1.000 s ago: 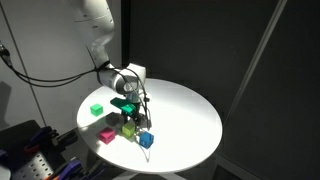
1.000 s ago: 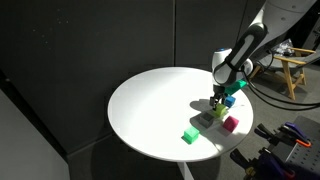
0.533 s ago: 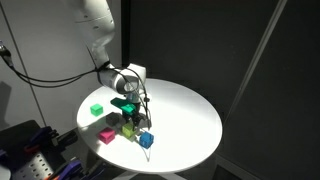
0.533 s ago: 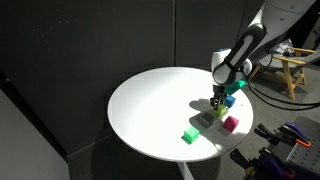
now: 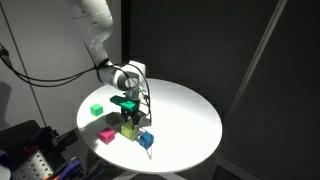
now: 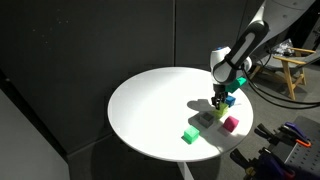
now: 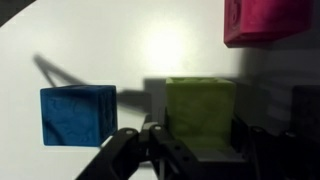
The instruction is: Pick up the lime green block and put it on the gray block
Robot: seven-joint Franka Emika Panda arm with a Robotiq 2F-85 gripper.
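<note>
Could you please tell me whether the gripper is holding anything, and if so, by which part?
The lime green block sits between the jaws, which flank two opposite side faces. They clamp it.

In the wrist view the pink cube, up and right of the lime green block, was cut off by the top edge. The gripper astride that block was dark, blurred and cropped below; it was clamping the block.
</note>
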